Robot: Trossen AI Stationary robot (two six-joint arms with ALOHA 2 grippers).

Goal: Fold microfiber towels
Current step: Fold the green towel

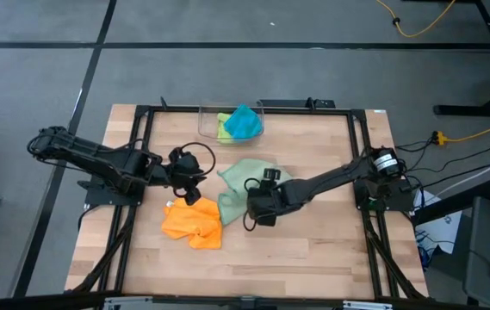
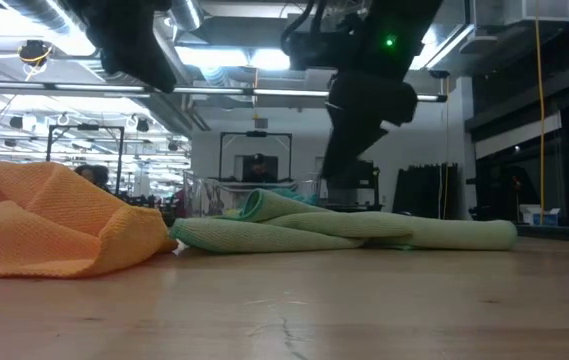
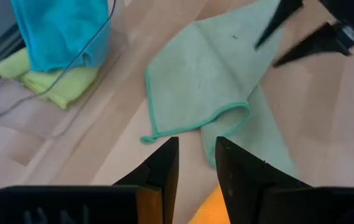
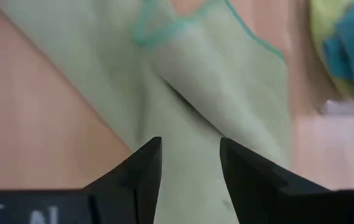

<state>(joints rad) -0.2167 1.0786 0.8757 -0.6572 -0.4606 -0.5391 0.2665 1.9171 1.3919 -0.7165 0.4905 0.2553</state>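
While both fingers pairs stand apart, one orange towel (image 1: pixel 193 223), one sage towel (image 1: pixel 246 179), two towels in bin (image 1: pixel 207 120).

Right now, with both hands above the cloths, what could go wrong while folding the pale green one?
1. The pale green cloth lies crumpled and partly doubled, so the right hand, open over it, may pinch two layers.
2. The orange cloth lies against its edge, below the open left hand, and could get dragged along.
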